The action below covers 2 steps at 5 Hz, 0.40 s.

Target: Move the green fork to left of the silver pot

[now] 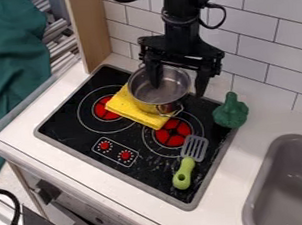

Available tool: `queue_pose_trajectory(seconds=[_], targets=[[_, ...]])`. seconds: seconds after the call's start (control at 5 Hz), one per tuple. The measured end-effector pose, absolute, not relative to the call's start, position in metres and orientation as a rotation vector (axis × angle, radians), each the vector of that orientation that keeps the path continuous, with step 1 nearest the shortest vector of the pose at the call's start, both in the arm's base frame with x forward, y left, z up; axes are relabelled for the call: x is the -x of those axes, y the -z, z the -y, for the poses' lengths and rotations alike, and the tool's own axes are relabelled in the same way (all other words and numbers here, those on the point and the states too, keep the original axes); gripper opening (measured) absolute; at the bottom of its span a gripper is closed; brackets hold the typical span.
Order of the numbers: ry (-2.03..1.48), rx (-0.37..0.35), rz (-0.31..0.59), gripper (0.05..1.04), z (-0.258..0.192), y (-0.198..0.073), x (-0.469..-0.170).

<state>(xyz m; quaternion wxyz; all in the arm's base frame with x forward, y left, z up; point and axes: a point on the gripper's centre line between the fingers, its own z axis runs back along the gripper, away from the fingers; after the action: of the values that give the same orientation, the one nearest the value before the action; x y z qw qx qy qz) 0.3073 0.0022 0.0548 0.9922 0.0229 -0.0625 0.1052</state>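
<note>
Claw [178,90] spread apart at the silver pot [161,101], its two fingers well separated and nothing gripped between them: one hangs over the pot's inside, the other just outside its wall, on the right in the view. Whether either touches the metal, I cannot tell. The black arm [182,21] comes down from the top edge, in front of the white tiled wall [268,48].

The pot sits upright on the black cooktop [82,128], partly over a folded yellow cloth [121,106]. The green fork [184,174] — it looks more like a slotted turner, with a light green handle and a grey head — lies on the cooktop, below and to the right of the pot in the view. Its head points up towards the right, near the right-hand red burner [173,132]; its handle points down.

A dark green, lumpy toy [231,112] sits by the cooktop's right edge. Further right, a grey sink [288,181] is set into the white tabletop [227,177]. Two red knobs [115,151] mark the cooktop's near side, and the other red burner [104,109] lies left of the pot — just beside the yellow cloth.
</note>
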Motion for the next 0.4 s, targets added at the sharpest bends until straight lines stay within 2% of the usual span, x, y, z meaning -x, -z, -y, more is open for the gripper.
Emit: queue_pose_trajectory(seconds=[0.2,0.4], targets=[[-0.219,-0.050,0.089,1.004,-0.002,-0.045,-0.301],[-0.271,-0.055,0.057,1.004,0.000,-0.039,-0.282]])
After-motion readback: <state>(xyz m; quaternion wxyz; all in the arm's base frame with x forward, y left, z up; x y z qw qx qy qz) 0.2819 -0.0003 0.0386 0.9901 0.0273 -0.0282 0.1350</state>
